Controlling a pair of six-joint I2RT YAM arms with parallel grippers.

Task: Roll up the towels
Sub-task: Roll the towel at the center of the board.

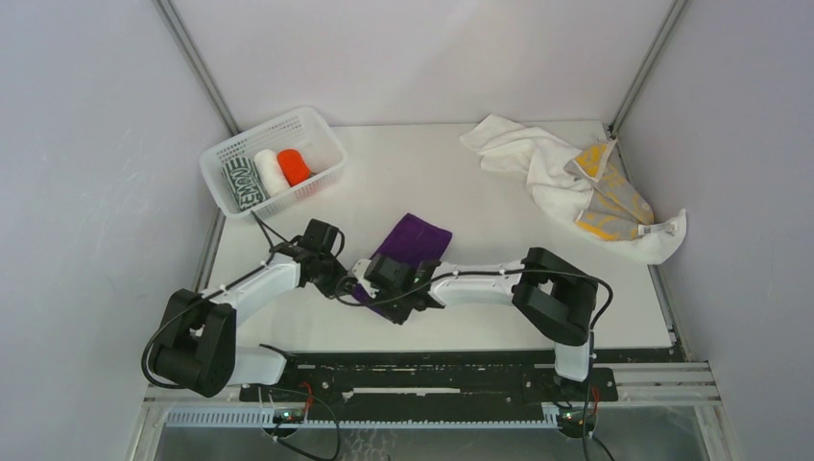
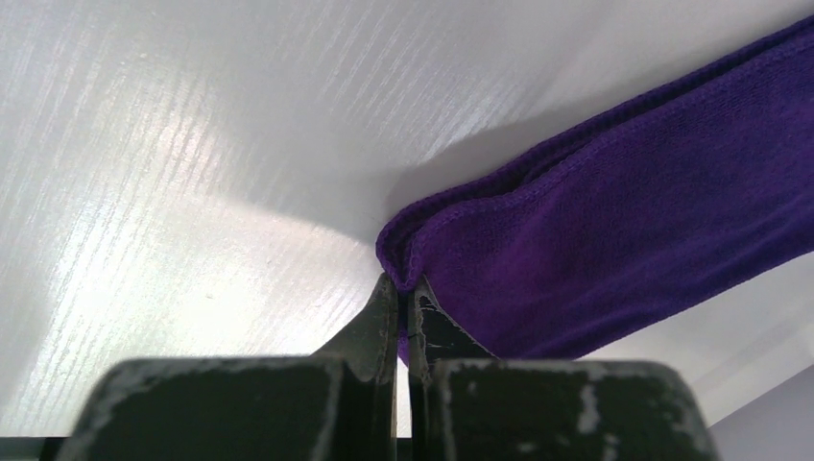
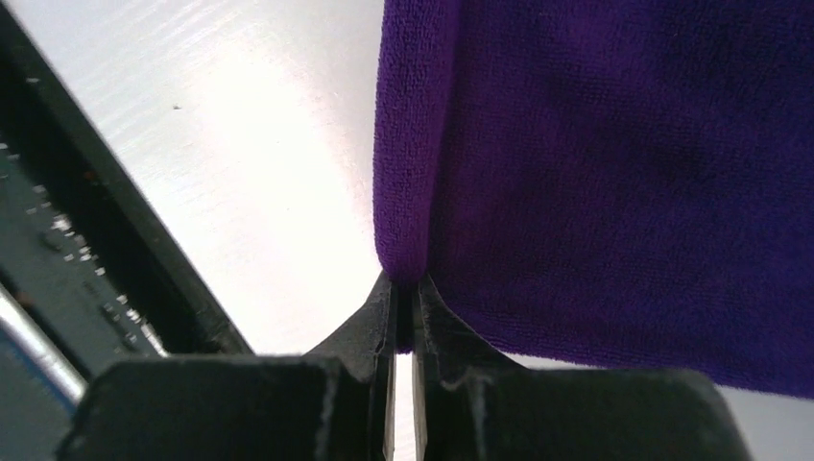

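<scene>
Clamping purple towel (image 1: 415, 240) at near end | left pincer (image 2: 405, 288) | right pincer (image 3: 403, 283)

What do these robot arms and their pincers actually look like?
The left arm and right arm are white links between chunky black joints, trailed by thin black cables. The left gripper and right gripper have black tapering fingers, scuffed pale.

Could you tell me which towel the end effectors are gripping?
The purple towel mid-table: the left end effector and right end effector pinch its near corners. Others are rolled in the basket or heaped far right.
</scene>
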